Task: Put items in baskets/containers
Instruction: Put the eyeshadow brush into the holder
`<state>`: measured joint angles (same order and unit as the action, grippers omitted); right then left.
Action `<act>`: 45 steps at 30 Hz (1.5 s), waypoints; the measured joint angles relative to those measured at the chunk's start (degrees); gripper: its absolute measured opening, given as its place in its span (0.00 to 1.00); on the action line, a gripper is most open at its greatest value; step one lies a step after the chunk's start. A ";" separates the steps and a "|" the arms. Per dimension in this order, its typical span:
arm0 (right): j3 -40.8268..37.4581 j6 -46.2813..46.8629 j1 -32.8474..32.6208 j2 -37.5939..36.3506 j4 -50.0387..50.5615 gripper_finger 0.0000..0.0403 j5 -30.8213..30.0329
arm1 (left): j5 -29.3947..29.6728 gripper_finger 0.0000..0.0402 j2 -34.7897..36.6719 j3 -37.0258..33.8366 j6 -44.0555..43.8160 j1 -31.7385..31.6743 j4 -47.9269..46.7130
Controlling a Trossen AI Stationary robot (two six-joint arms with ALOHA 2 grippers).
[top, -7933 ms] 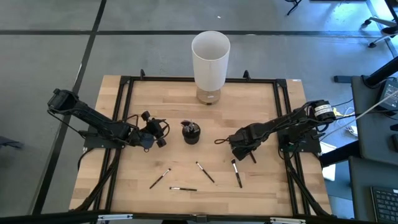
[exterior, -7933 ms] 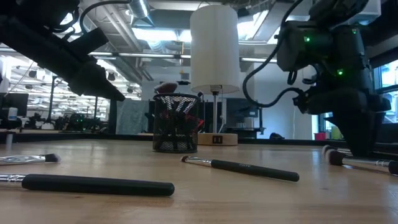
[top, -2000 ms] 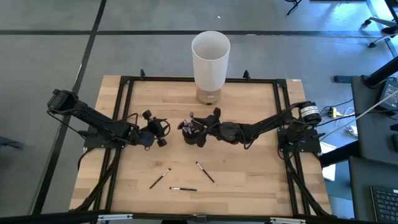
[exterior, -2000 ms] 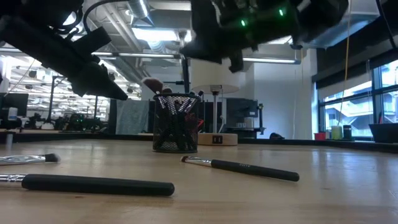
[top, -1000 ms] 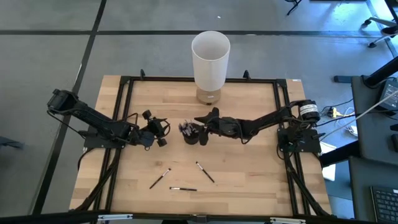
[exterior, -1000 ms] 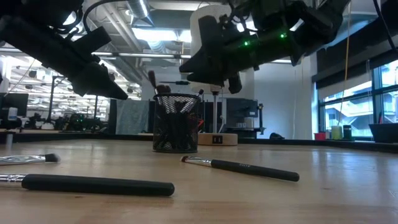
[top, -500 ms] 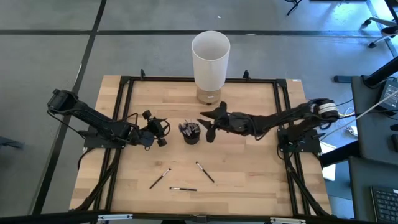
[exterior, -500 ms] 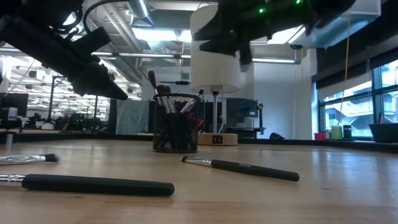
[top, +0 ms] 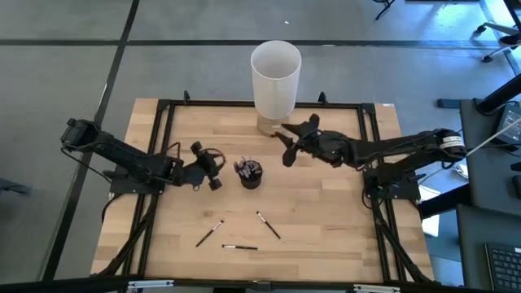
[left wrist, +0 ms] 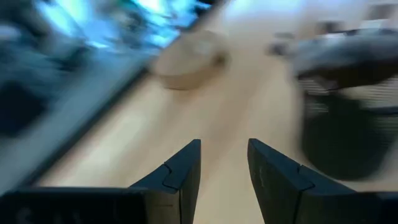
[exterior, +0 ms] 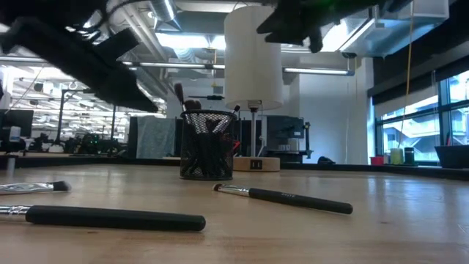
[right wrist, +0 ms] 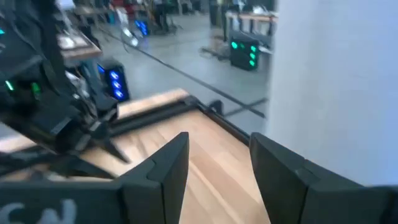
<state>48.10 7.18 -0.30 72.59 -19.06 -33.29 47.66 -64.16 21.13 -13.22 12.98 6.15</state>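
Back from the cup goes the right gripper [top: 286, 140], up toward the far edge of the table [top: 326, 220] now, where half a second ago it hung just beside the cup's rim. Its fingers [right wrist: 166, 163] stand apart with nothing between them, and it sits near the top of the tall white cylinder [top: 276, 77]. Across the way, the left gripper [top: 213, 165] has edged a touch closer to the cup; its fingers [left wrist: 185, 169] are parted too, a clear gap, nothing held, and the dark mesh of the cup shows blurred just past them.

The small dark cup [top: 250, 174] stands upright mid-table, between the two grippers, with a cluster of brushes in the cup [exterior: 198, 110] poking above its rim. Three brushes are out on the wood nearer the front edge: one angled brush [top: 209, 233] on the left, one short brush [top: 240, 247] lying nearly level just beside it, and one slanted brush [top: 269, 225] off to the right. In the low view the slanted brush lies flat, well in front of the cup, not touching it.
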 joint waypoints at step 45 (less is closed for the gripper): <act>0.00 28.19 -13.86 -6.79 37.61 0.42 1.86 | -40.17 0.33 -43.25 46.59 -62.10 23.38 -54.05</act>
<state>48.10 35.37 -14.15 65.80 18.55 -31.43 7.49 -107.42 67.72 -75.33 36.36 -47.90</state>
